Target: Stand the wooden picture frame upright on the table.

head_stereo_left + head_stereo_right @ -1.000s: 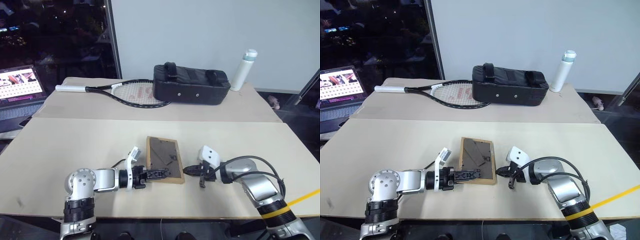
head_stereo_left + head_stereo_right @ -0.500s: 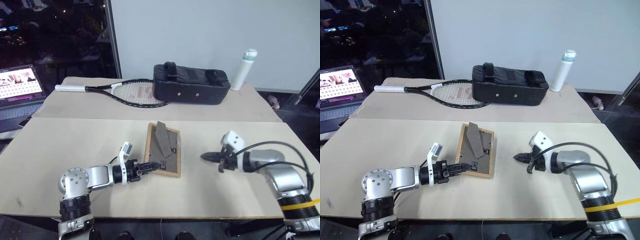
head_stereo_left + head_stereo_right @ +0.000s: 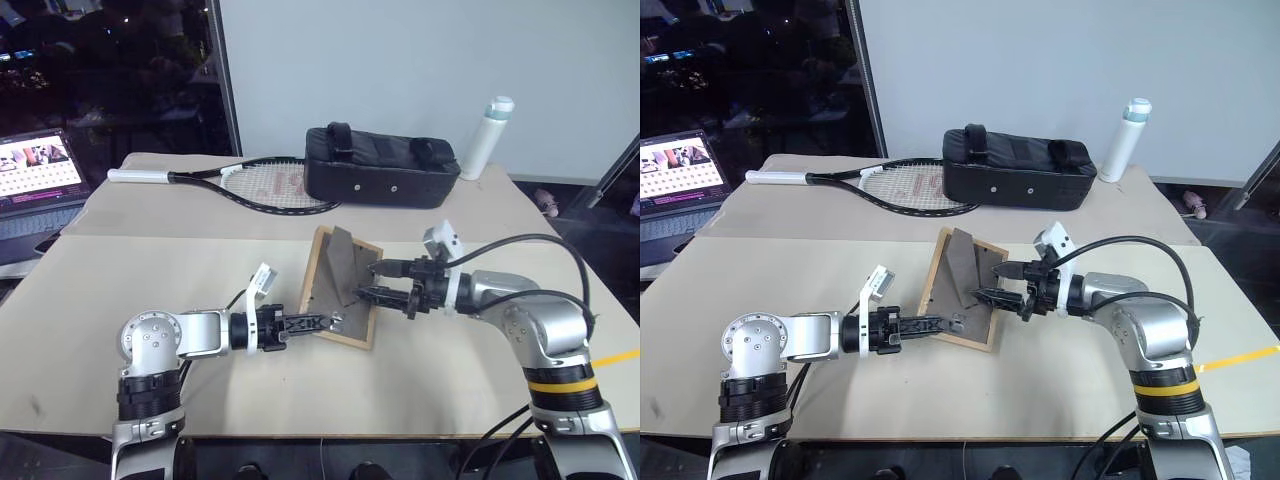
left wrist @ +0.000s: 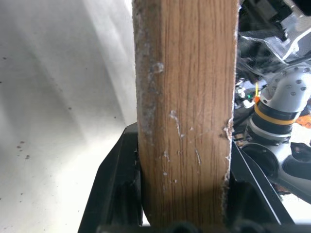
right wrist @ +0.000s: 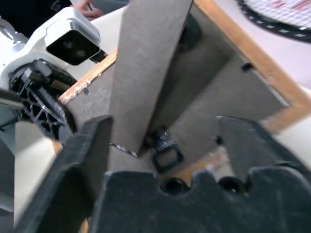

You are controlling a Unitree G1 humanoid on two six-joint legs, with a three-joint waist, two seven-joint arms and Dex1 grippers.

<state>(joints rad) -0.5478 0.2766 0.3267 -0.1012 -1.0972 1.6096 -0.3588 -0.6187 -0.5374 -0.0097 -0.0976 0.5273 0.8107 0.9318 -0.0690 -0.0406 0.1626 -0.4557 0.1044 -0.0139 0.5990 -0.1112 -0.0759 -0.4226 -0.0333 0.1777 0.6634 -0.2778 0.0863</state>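
While the left hand is clamping the near edge of the wooden picture frame, tilted back-side-up off the table, the right hand is spreading wide at its fold-out stand, just right of the frame.

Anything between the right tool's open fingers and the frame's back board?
Yes: the fold-out stand rises between the right tool and the wooden picture frame's back board, seen in the right wrist view.

One wooden picture frame, one tennis racket, one black bag, one white bottle, one laptop, two tables.
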